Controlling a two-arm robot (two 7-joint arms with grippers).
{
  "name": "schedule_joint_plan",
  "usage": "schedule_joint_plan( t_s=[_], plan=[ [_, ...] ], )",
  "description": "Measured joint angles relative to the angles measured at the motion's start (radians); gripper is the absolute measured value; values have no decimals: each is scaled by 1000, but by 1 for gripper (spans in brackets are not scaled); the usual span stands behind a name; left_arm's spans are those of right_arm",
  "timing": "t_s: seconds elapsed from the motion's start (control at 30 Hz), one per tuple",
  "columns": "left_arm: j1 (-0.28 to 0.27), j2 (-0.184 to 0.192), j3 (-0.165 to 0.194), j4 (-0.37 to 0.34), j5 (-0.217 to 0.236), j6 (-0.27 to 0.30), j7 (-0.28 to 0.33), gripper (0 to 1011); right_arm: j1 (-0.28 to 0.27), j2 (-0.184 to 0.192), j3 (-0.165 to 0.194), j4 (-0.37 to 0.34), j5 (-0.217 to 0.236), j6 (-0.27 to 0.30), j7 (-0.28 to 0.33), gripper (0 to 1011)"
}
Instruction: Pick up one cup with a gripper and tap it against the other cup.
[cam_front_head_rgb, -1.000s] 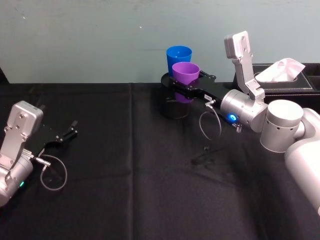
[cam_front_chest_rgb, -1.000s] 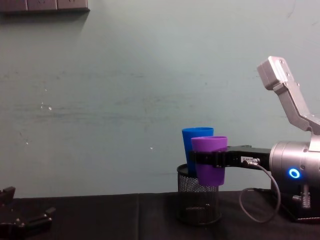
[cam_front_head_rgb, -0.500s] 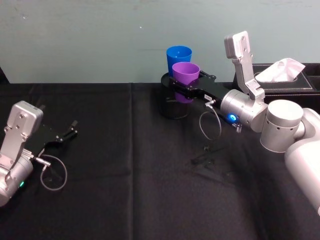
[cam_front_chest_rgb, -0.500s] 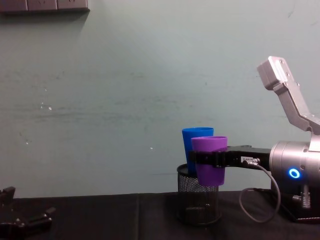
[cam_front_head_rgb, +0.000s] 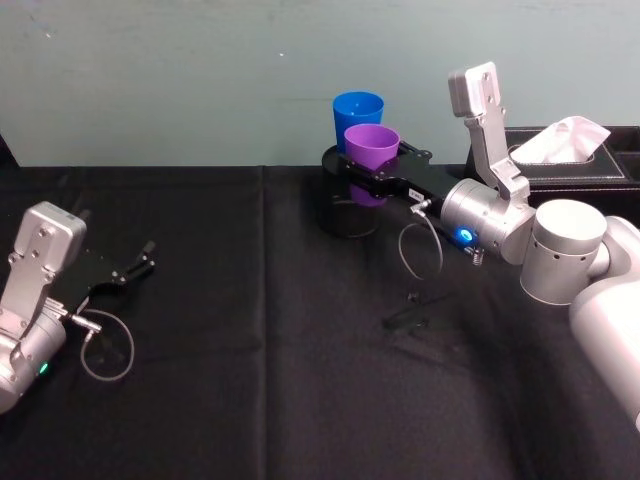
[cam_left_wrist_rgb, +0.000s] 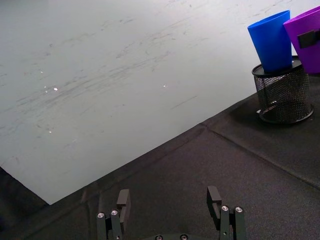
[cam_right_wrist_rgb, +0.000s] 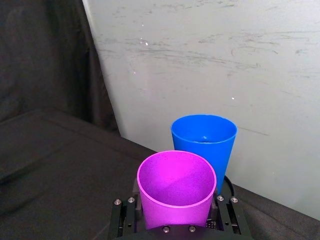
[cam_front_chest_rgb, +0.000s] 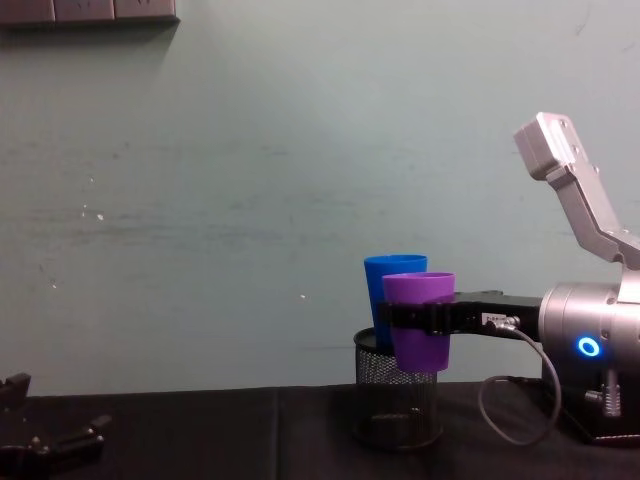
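The purple cup (cam_front_head_rgb: 371, 147) hangs upright in the air, with my right gripper (cam_front_head_rgb: 366, 172) shut on its sides. In the right wrist view the black jaws clamp the purple cup (cam_right_wrist_rgb: 176, 187) from both sides. The blue cup (cam_front_head_rgb: 358, 108) stands just behind it, set on a black mesh pen holder (cam_front_head_rgb: 350, 215). In the chest view the purple cup (cam_front_chest_rgb: 420, 320) overlaps the blue cup (cam_front_chest_rgb: 393, 270); I cannot tell whether they touch. My left gripper (cam_front_head_rgb: 135, 268) rests open on the table at the far left.
A dark tissue box (cam_front_head_rgb: 570, 165) with white tissue stands at the back right, behind my right arm. A black cloth (cam_front_head_rgb: 260, 350) covers the table. The pale green wall (cam_front_chest_rgb: 250, 200) rises close behind the cups.
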Motion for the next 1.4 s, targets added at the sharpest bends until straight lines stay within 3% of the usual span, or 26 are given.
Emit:
schedule_joint_plan(
  t_s=[1.1, 1.2, 1.4],
  plan=[
    [0, 0, 0, 0, 0, 0, 0, 1000, -2, 0, 1, -2, 0, 0, 0, 723],
    [0, 0, 0, 0, 0, 0, 0, 1000, -26, 8, 6, -33, 0, 0, -5, 723],
    [0, 0, 0, 0, 0, 0, 0, 1000, -124, 43, 15, -174, 0, 14, -38, 723]
  ],
)
